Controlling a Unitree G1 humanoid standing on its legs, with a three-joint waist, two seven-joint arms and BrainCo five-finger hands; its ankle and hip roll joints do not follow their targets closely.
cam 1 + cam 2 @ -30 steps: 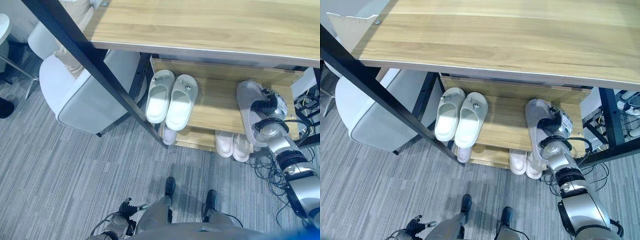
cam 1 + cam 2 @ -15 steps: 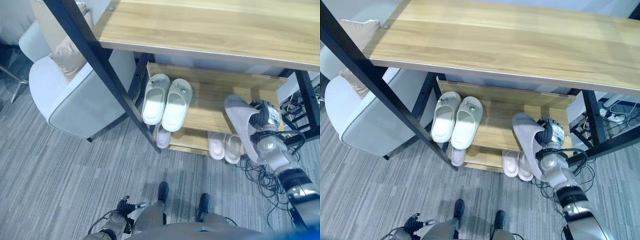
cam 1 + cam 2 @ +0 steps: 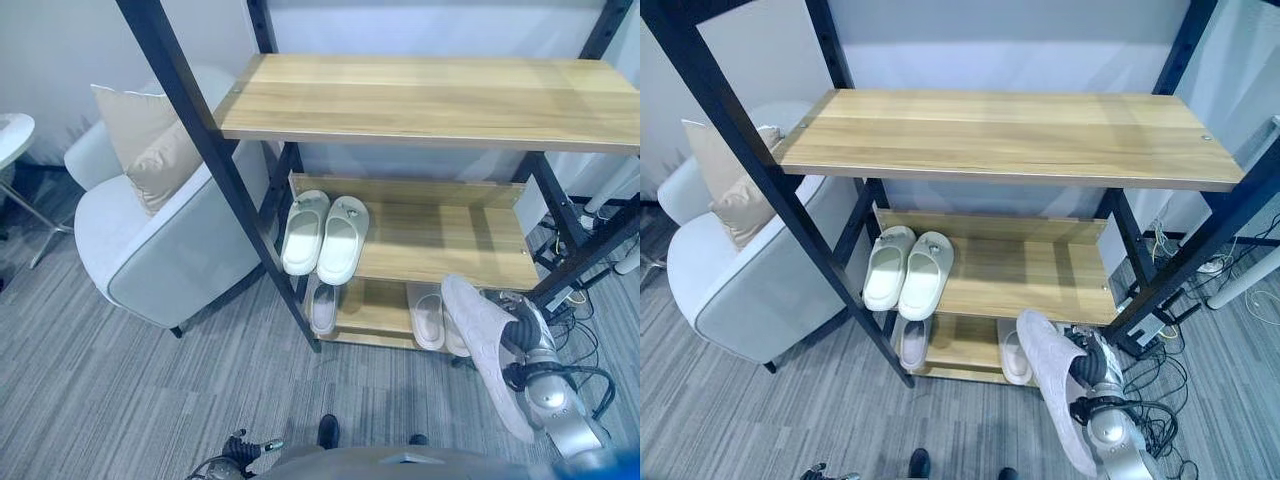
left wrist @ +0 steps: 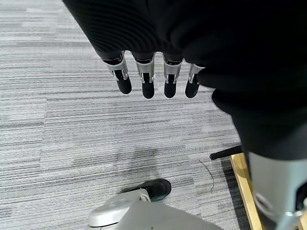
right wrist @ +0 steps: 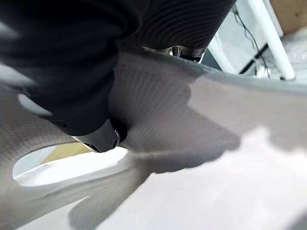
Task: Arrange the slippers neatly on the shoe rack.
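A long grey slipper (image 3: 490, 350) with a mesh-textured strap hangs sole-out at the near right of the shoe rack (image 3: 440, 240), clutched by the right hand (image 3: 527, 335).

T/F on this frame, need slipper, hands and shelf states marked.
1. The right hand is holding a grey slipper. True.
2. The grey slipper is resting on the middle shelf. False: it is held in the air in front of the rack, below that shelf.
3. A pair of white slippers sits at the left end of the middle shelf. True.
4. The top shelf carries a pair of slippers. False: it is bare.
5. The left hand is curled round a slipper. False: its fingers hang straight over the carpet, holding nothing.
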